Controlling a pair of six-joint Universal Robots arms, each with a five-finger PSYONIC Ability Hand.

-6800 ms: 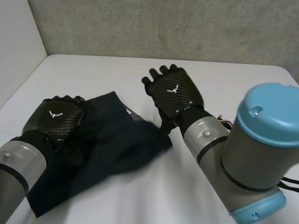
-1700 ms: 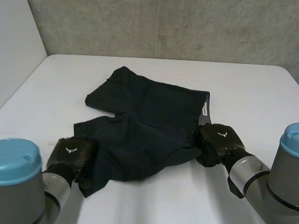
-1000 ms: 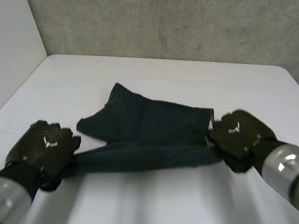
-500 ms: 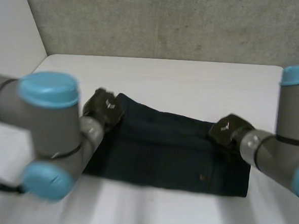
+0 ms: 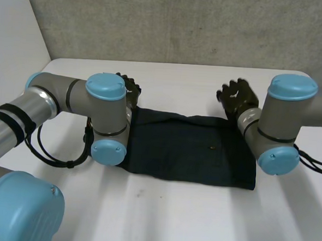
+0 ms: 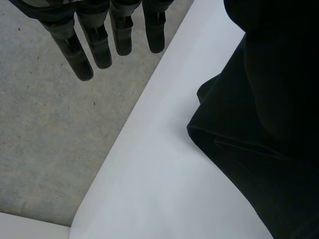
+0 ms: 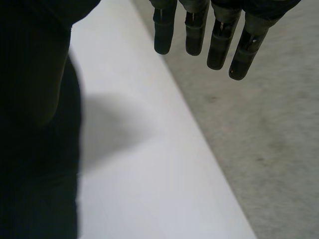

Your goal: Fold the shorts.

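Observation:
The dark navy shorts (image 5: 189, 149) lie folded in half as a flat band across the middle of the white table (image 5: 171, 219). My left hand (image 5: 130, 88) hovers just beyond their far left corner, fingers (image 6: 99, 40) straight and holding nothing; a folded edge of the shorts (image 6: 249, 139) lies beside it. My right hand (image 5: 237, 97) is raised just beyond the far right corner, fingers (image 7: 199, 30) straight and empty, with the dark cloth (image 7: 35, 124) off to one side below it.
A grey concrete wall (image 5: 183, 23) rises right behind the table's far edge (image 5: 181, 65), close to both hands. A white side wall (image 5: 12, 51) borders the left. My arms' large wrist joints (image 5: 104, 117) (image 5: 284, 122) stand over both ends of the shorts.
Both hands, which were on the shorts' far corners after carrying the near edge over, have let go and lifted away toward the wall. The shorts now lie folded.

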